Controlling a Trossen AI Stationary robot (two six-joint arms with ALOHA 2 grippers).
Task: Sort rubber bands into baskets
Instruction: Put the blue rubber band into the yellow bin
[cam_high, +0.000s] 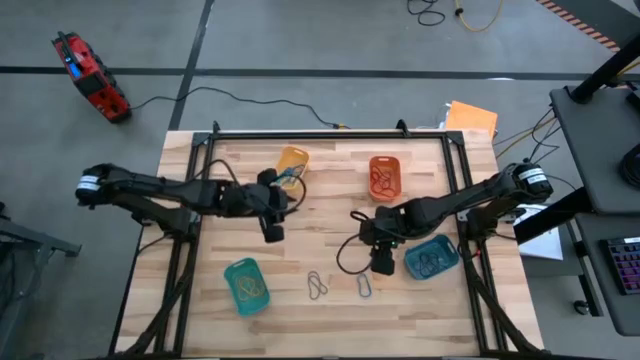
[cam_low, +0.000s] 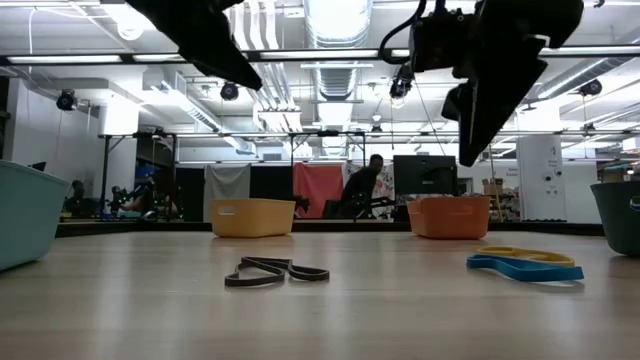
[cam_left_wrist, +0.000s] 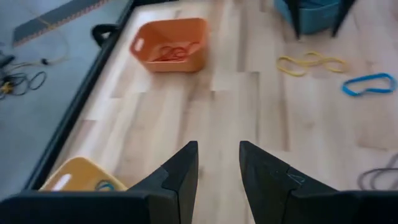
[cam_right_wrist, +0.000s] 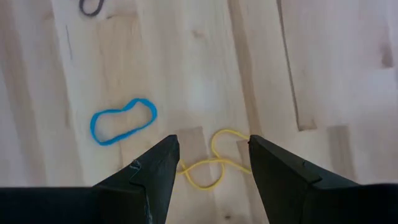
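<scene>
1. Wooden bench (cam_high: 330, 215) holds four baskets: a yellow basket (cam_high: 292, 160), an orange basket (cam_high: 385, 176), a teal-green basket (cam_high: 246, 284) and a blue-teal basket (cam_high: 432, 256).
2. All four baskets already have bands in them, so the sorting looks well advanced but not finished.
3. Three rubber bands remain loose on the bench: a grey band (cam_low: 276, 271), a blue band (cam_right_wrist: 122, 121) and a yellow band (cam_right_wrist: 211, 163). The yellow and blue ones lie just beside each other near the blue-teal basket; the grey one lies apart, between the two nearer baskets.
4. Right end effector (cam_right_wrist: 208, 158) hangs over the yellow band, fingers spread to either side of it, holding nothing; I judge this band to be the next pick.
5. Left end effector (cam_left_wrist: 217, 165) is raised near the yellow basket, fingers a narrow gap apart and empty.
6. Remaining work, as I judge it: lift each loose band and drop it into its matching basket.
</scene>
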